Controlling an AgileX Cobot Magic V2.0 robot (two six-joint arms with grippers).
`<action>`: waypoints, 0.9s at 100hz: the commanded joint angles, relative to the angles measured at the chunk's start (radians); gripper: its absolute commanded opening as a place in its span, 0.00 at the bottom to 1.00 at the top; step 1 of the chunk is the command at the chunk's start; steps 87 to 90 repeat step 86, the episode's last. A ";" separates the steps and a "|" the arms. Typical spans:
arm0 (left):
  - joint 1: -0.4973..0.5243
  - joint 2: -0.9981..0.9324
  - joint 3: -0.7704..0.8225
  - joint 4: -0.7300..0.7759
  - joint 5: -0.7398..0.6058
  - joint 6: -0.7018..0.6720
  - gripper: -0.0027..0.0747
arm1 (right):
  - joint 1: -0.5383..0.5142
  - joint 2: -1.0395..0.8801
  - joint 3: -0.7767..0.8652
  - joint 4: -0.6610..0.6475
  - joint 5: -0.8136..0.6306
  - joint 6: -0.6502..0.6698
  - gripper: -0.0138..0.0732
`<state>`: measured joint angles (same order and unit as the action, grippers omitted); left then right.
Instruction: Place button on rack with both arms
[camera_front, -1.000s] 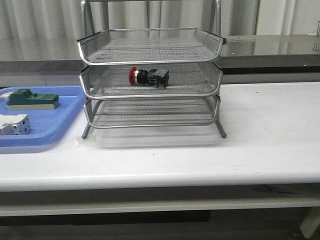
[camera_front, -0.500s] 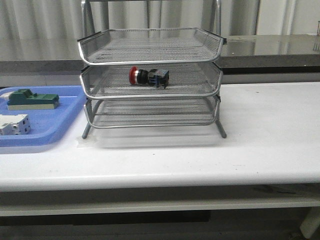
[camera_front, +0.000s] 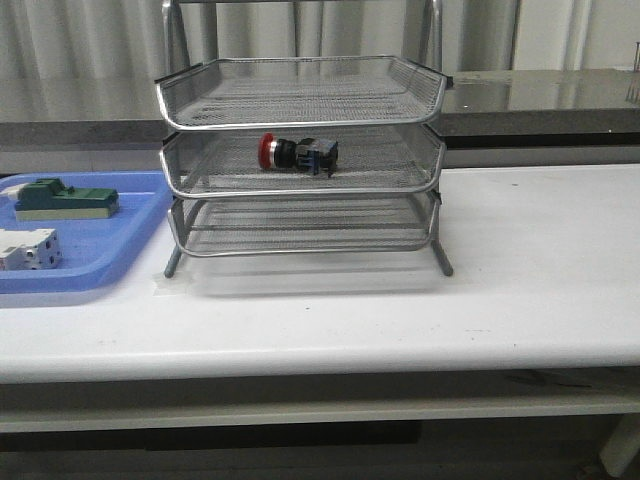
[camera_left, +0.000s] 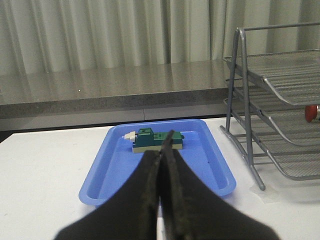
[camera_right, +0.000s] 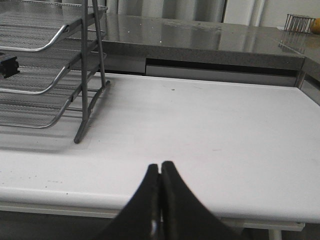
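I think the job looks done, so not much can go wrong now; the one thing I worry about is the button (camera_front: 297, 153) rolling, because it is round and lies on its side, and a bump to the rack (camera_front: 300, 160) from an arm could make it roll to the edge of its shelf; I would keep both arms away from the rack; the button sits on the middle shelf of the rack, near the middle, with its red cap to the left and its dark, bluish back end to the right; the shelf has a raised rim, so I think it will stay in; my left gripper (camera_left: 161, 167) is closed tight with nothing in it, held back in front of the blue tray (camera_left: 220, 170) and pointing level toward it; my right gripper (camera_right: 160, 182) is closed tight and empty too, held back at the front of the desk and pointing level toward the bare white part (camera_right: 210, 130) beside the rack.
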<state>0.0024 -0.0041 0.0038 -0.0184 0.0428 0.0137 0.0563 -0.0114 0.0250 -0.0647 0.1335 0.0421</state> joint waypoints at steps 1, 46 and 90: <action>0.002 -0.032 0.033 0.004 -0.091 -0.014 0.01 | -0.009 -0.010 0.002 0.002 -0.082 -0.005 0.09; 0.002 -0.032 0.033 -0.011 -0.090 -0.014 0.01 | -0.009 -0.010 0.002 0.002 -0.082 -0.005 0.09; 0.002 -0.032 0.033 -0.011 -0.090 -0.014 0.01 | -0.009 -0.010 0.002 0.002 -0.082 -0.005 0.09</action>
